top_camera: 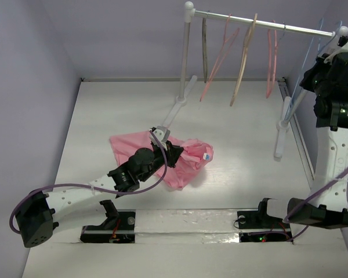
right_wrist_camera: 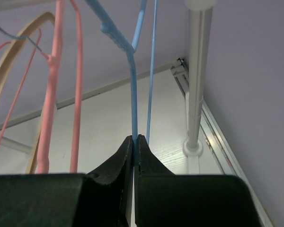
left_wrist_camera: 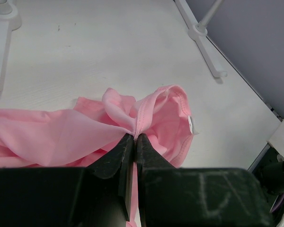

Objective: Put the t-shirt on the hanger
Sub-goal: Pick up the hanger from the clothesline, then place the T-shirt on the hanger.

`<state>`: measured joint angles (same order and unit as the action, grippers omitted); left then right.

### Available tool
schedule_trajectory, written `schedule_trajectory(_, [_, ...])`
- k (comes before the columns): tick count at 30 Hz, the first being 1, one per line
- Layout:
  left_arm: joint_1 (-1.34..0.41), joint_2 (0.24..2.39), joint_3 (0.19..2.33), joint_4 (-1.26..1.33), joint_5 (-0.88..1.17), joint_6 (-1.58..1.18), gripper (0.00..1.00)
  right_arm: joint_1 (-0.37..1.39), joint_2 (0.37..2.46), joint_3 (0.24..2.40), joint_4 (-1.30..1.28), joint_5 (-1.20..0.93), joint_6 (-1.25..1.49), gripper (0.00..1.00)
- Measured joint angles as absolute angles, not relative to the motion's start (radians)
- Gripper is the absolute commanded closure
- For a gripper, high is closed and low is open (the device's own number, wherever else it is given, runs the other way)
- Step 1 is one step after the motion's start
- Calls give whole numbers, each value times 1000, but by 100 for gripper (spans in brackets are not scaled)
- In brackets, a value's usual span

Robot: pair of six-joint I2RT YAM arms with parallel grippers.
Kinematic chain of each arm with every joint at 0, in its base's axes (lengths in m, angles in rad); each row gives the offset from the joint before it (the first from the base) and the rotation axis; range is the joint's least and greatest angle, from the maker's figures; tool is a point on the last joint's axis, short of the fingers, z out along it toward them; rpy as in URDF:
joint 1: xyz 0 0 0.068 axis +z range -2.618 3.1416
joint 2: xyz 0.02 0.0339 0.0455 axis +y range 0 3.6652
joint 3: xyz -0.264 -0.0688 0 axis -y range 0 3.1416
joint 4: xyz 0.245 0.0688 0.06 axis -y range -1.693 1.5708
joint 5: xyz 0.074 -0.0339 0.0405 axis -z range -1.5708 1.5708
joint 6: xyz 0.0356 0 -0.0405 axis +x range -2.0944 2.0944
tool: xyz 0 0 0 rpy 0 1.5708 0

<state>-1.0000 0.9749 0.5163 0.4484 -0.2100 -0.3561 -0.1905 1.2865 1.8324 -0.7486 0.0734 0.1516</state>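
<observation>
Left wrist view: left end effector (left_wrist_camera: pixel 134 137) pressed together on a bunched fold of the t-shirt (left_wrist_camera: pixel 47 132), at the ribbed neck band; white tag (left_wrist_camera: pixel 190 124) near, on the collar's far side; the rest of the cloth lies crumpled on the desk (left_wrist_camera: pixel 109 47), mid-desk in the top view.

Judged: fabric light, soft and limp; it will sag from any single pinch; the collar band, doubled and firmer, is the sound hold.

Right wrist view: right end effector (right_wrist_camera: pixel 134 139) closed on a thin wire of the hanger (right_wrist_camera: pixel 131 90), below its twisted neck; it hangs at the right end of the rail (top_camera: pixel 261 22), beside pink hangers (right_wrist_camera: pixel 52 94).

Judged: wire stiff, light and smooth; apt to swivel or slip in so narrow a pinch.
</observation>
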Motion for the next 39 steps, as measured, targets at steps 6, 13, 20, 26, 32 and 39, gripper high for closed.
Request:
schedule_trajectory(6, [-1000, 971, 516, 449, -210, -356, 100, -191, 1166, 1600, -720, 41, 189, 100])
schedule_trajectory(13, [-1000, 971, 516, 449, -210, -356, 100, -191, 1032, 1371, -727, -28, 235, 100])
schedule_trajectory(20, [-1000, 976, 516, 451, -222, -354, 100, -187, 794, 1109, -733, -143, 333, 100])
schedule_trajectory(26, [-1000, 1011, 517, 454, -248, -348, 100, -175, 537, 831, -783, -334, 444, 100])
schedule_trajectory(32, [-1000, 1090, 555, 451, -270, -349, 100, -175, 351, 785, -883, -490, 503, 100])
schedule_trajectory(39, [-996, 1230, 663, 455, -305, -358, 100, -173, 260, 810, -990, -634, 527, 100])
